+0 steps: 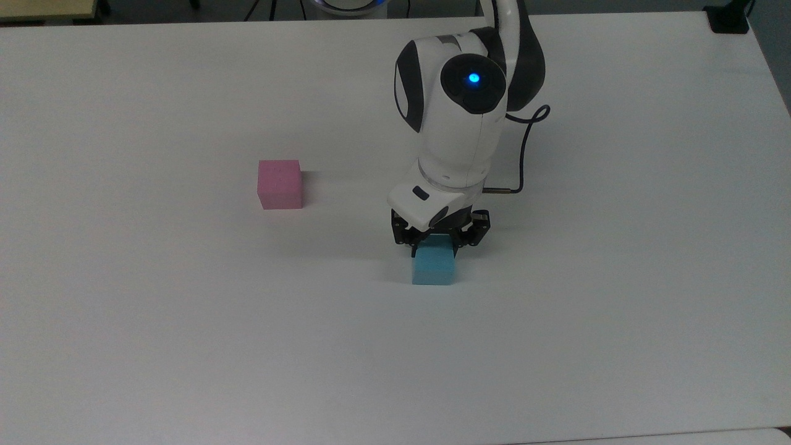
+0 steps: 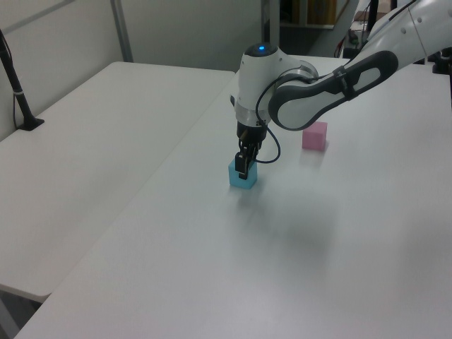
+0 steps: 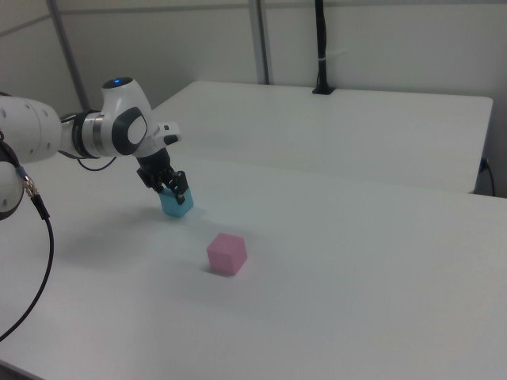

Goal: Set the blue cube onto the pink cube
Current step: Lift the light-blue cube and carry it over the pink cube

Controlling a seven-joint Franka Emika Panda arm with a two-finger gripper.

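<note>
A white robot arm reaches down over a white table [image 1: 185, 346], and its black gripper [image 1: 435, 246] is closed narrowly around the blue cube [image 1: 433, 269], one finger against each of two opposite sides. The blue cube sits on the table directly beneath the gripper. In the top view the wrist hides the cube's upper back part and most of the finger contact, but both fingers are seen pressed in at the cube's top corners. The left view shows the gripper [image 2: 242, 168] from the side, with one dark finger lying flat against the near face of the blue cube [image 2: 241, 176], which the top view cannot show. The right view shows the gripper [image 3: 173, 188] from the opposite side, with the blue cube [image 3: 176, 203] appearing slightly tilted under it, though whether it rests flat on the table there cannot be told. The pink cube [image 1: 280, 183] stands alone on the table, well apart from the gripper: toward the top view's left, beyond it toward the left view's right [image 2: 315, 135], and nearer the camera toward the right view's right [image 3: 226, 252]. A thin dark cable [image 1: 525, 148] loops from the wrist.
</note>
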